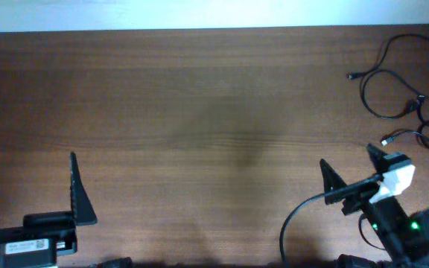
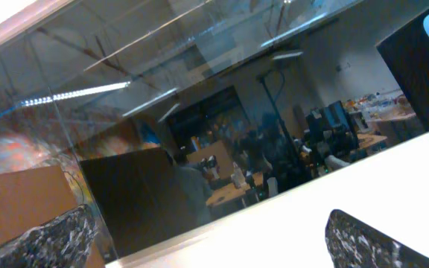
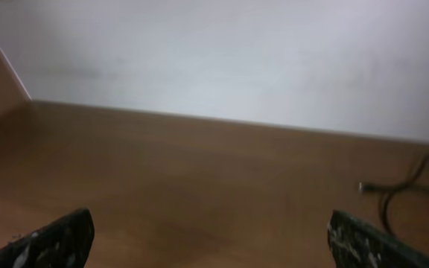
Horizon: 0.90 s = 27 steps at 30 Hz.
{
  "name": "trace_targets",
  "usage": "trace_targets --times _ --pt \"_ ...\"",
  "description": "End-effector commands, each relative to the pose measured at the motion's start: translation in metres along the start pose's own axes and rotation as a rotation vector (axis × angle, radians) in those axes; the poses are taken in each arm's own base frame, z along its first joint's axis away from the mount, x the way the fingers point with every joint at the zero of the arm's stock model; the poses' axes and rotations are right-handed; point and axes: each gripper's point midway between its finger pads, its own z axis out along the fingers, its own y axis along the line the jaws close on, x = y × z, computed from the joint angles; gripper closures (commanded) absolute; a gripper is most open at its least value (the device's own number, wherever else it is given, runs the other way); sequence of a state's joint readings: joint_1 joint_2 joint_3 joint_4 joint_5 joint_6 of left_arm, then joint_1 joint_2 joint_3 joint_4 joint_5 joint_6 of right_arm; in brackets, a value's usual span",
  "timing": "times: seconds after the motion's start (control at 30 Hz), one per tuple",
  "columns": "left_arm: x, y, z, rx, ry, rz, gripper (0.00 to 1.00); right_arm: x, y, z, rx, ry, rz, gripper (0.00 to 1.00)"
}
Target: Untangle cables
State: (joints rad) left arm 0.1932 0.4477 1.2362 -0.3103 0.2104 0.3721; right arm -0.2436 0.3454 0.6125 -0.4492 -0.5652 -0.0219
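Since the cables lie in loose curves at the table's far right edge, just ahead-right of the right gripper, that arm is nearer. Right gripper and left gripper both spread wide, empty.

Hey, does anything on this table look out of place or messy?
Only the cables stand out: loose, crossing loops at the far right corner of the table, running past the picture's edge. Nothing looks spilled or damaged. The left claw and right claw are open, empty.
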Motion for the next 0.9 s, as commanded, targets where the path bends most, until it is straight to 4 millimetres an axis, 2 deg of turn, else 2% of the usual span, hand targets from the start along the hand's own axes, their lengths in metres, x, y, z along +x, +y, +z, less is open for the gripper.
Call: trace_targets --times 0.0,0.1,0.13,0.17,0.27,0.33,0.6,0.67,0.73,0.8,0.83,0.87 --pt "-0.003 -0.001 -0.001 0.003 -0.009 -0.042 0.01 0.068 -0.043 0.018 0.182 0.104 0.05 0.01" --pt "-0.003 -0.001 -0.001 0.003 -0.009 -0.043 0.01 0.122 -0.063 0.022 0.294 0.217 0.069 0.01" --pt "-0.003 -0.001 -0.001 0.003 -0.009 -0.058 0.01 0.14 -0.063 0.023 0.315 0.264 0.06 0.01" --pt "-0.003 0.0 -0.001 0.003 -0.012 -0.106 0.01 0.149 -0.068 0.02 0.362 0.296 0.047 0.01" --pt "-0.011 0.003 -0.002 -0.005 -0.044 -0.192 0.01 0.161 -0.062 0.019 0.365 0.352 0.016 0.01" --pt "-0.009 0.002 -0.002 -0.003 -0.037 -0.193 0.01 0.162 -0.056 0.021 0.34 0.358 0.01 0.01" --pt "0.0 -0.003 -0.001 0.012 0.004 -0.202 0.01 0.162 -0.056 0.021 0.339 0.359 0.01 0.01" --pt "0.018 -0.009 -0.002 0.027 0.079 -0.218 0.01 0.162 -0.056 0.021 0.339 0.359 0.01 0.02" --pt "0.021 -0.009 -0.002 0.024 0.092 -0.217 0.01 0.162 -0.056 0.021 0.34 0.359 0.01 0.01" --pt "0.043 -0.016 0.003 0.04 0.148 -0.229 0.01 0.162 -0.056 0.021 0.339 0.359 0.01 0.01" --pt "0.037 -0.018 0.011 0.058 0.078 -0.218 0.01 0.162 -0.056 0.021 0.339 0.359 0.01 0.01" --pt "0.015 -0.02 0.02 0.08 -0.097 -0.178 0.01 0.162 -0.056 0.021 0.339 0.359 0.01 0.01"
